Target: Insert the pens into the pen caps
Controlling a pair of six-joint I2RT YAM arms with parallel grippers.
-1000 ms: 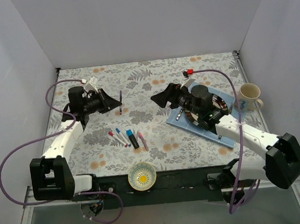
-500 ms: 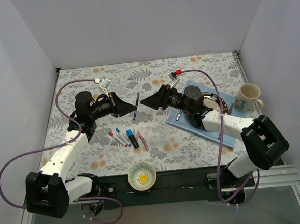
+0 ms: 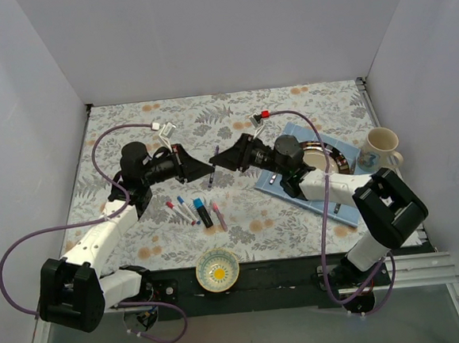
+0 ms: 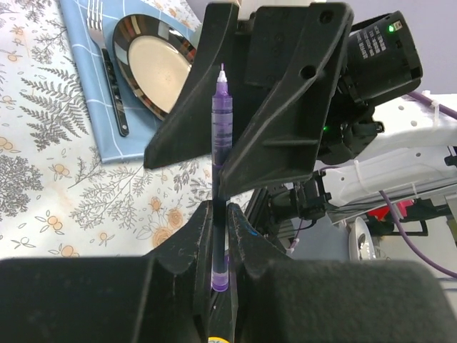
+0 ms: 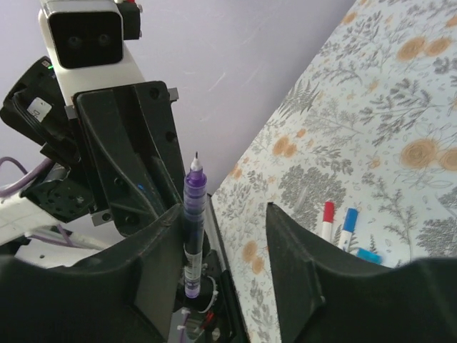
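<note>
Left of the blue cloth mat (image 4: 78, 93), a thin purple plastic pen (image 4: 221, 128) is held level in midair.
The left gripper (image 4: 221, 214) pinches its base; the right gripper (image 5: 228, 214), spread around it, may push it crooked if off-centre.

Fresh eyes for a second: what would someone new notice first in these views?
The two arms meeting nose to nose at mid-table, with a purple pen roughly level between them: the left arm's fingers are shut on its barrel, the right arm's fingers stand apart, the pen close to one. Then the loose pens lying nearer the bases, and the shiny plate on the blue mat at right.
</note>
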